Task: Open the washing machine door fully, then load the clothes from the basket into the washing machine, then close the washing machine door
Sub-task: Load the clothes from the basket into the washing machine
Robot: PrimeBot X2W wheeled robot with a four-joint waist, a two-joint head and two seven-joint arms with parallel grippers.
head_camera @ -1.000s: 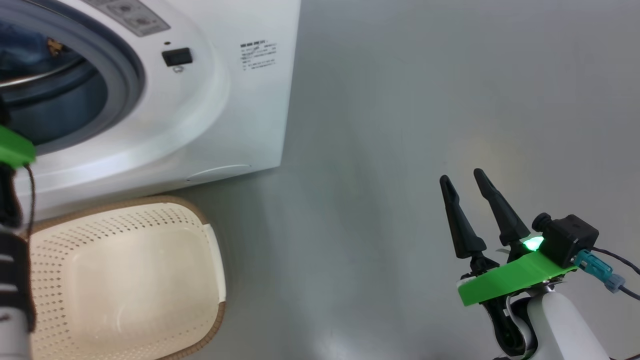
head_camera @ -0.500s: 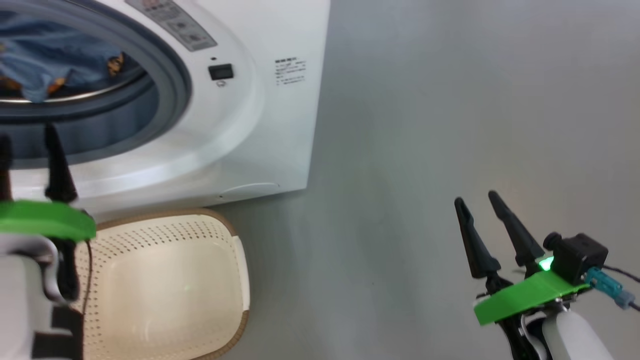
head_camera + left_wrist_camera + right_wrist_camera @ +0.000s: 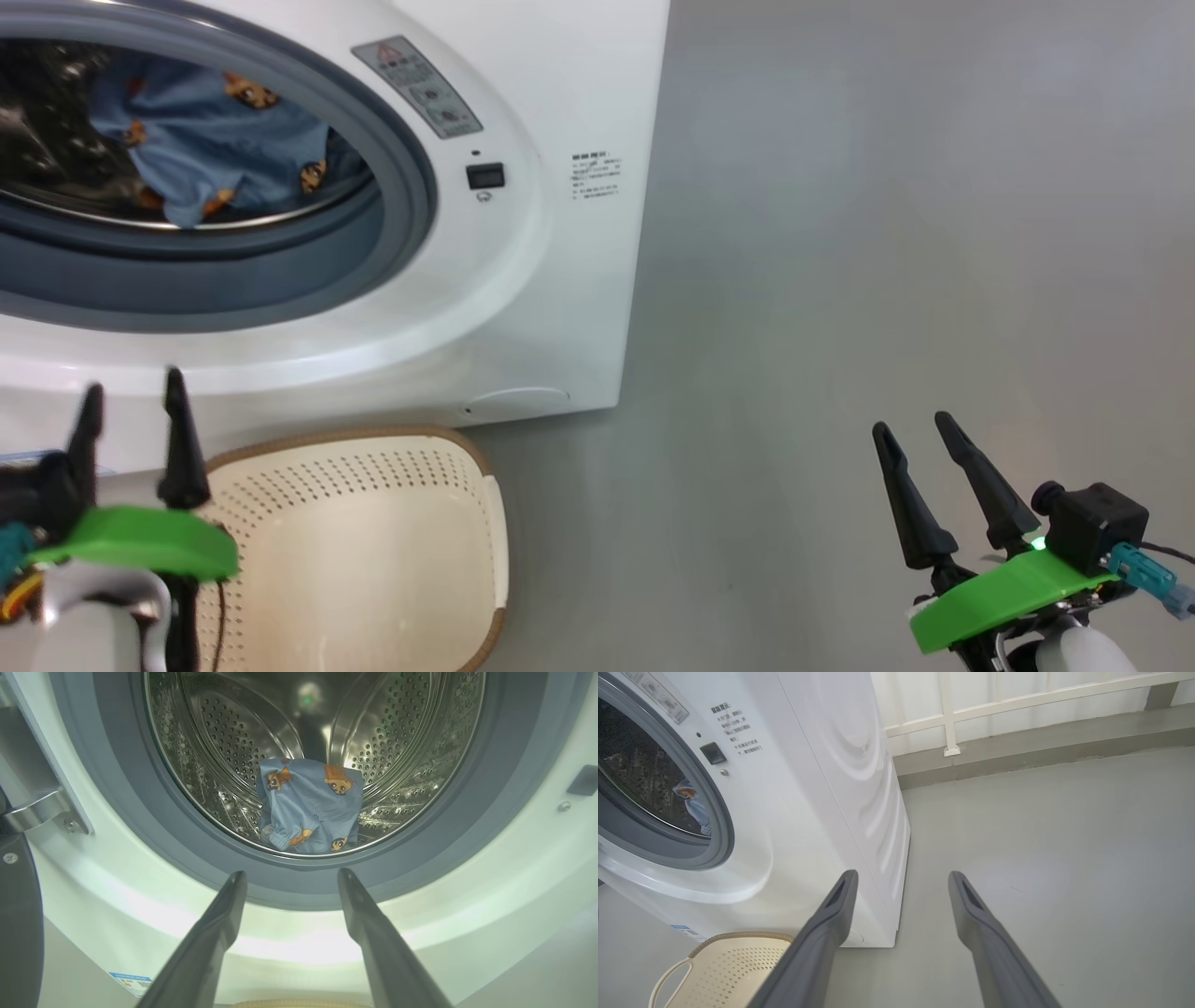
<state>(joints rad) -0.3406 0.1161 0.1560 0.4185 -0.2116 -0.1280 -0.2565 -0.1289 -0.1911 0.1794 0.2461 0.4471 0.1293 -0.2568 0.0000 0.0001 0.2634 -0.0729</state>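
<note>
1 clothes bundle [image 3: 310, 807] in wash. machine [image 3: 560, 308]

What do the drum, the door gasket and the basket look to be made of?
Drum: polished steel, apparently; mirror-bright, with punched holes.
Gasket: matte grey rubber, probably; dull and smooth.
Basket: cream plastic, slight sheen, moulded perforated walls.

LIGHT: you have bright, soft, even light | GLARE: sheen on the washing machine [image 3: 289, 947] front, sparkle in the drum [image 3: 224, 742] | SHADOWS: faint on the floor [image 3: 840, 280] | EDGES: your wrist views bow.
</note>
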